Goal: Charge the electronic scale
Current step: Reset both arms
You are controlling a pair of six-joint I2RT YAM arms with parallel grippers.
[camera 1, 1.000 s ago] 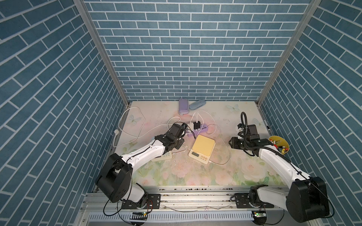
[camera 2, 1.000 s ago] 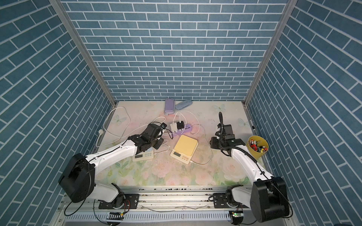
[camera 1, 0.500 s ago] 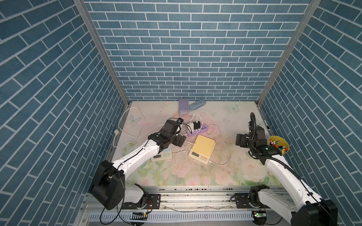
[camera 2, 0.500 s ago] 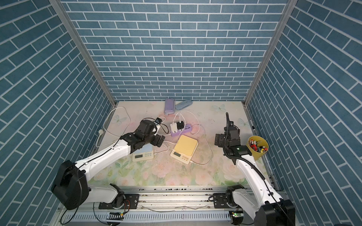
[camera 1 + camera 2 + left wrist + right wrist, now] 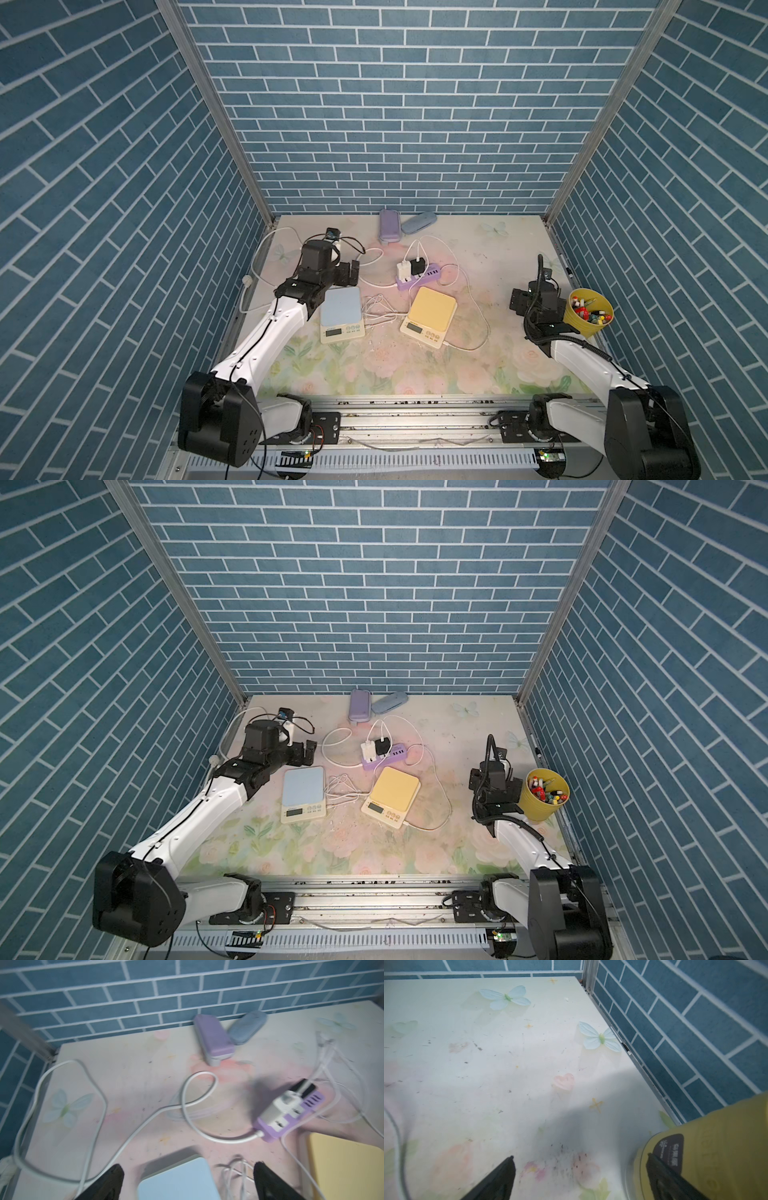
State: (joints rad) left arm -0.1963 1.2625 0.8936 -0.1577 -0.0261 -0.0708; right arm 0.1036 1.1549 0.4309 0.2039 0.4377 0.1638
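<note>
Yellow scale [image 5: 430, 316] mid-table, just beside purple power strip [image 5: 417, 277], white cable [image 5: 487, 331] at its front corner; blue scale [image 5: 341, 313] to its left. Left gripper [image 5: 187, 1167] spread, empty, by blue scale; right gripper [image 5: 579, 1159] spread, empty, beside yellow cup [image 5: 582, 328].

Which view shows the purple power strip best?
The top views: both show the power strip sharp and whole. The left wrist view has it closer but blurred; the right wrist view misses it.

Teal brick-patterned walls [image 5: 395, 124] enclose a pale surface [image 5: 374, 374] printed with pink roses and blue butterflies. The blue-topped scale [image 5: 340, 307] and yellow-topped scale [image 5: 432, 309] have cream bases. The power strip [image 5: 417, 279] is purple, its cord [image 5: 228, 1140] white, and the cup [image 5: 586, 328] yellow.
</note>
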